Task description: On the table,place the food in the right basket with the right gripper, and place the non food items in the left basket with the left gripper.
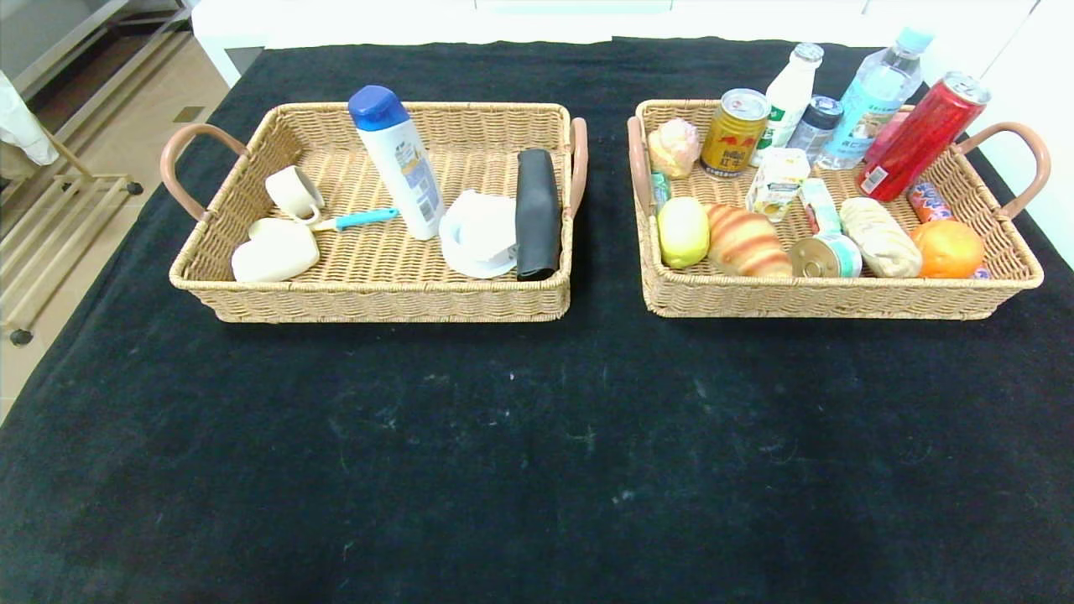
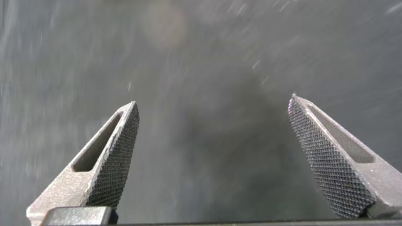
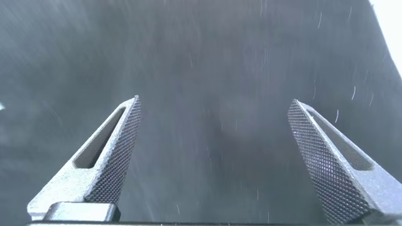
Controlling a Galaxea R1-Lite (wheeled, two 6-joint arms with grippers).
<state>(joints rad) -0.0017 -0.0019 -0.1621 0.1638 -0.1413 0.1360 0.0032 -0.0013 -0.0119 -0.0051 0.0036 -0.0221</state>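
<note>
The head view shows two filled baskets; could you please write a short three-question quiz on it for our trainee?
1. True or false: the shampoo bottle stands in the left basket.
2. What lies directly between the lemon and the tin can in the right basket?
3. The glasses case lies: A) on the black cloth, B) against the left basket's inner wall, C) in the right basket.

Key: 1 true; 2 the croissant; 3 B.

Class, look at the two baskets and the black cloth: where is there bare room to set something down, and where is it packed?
Bare: the cloth in front of both baskets, and the strip between them. The left basket has free floor behind the white dish. Packed: the right basket, full of cans, bottles and food.
</note>
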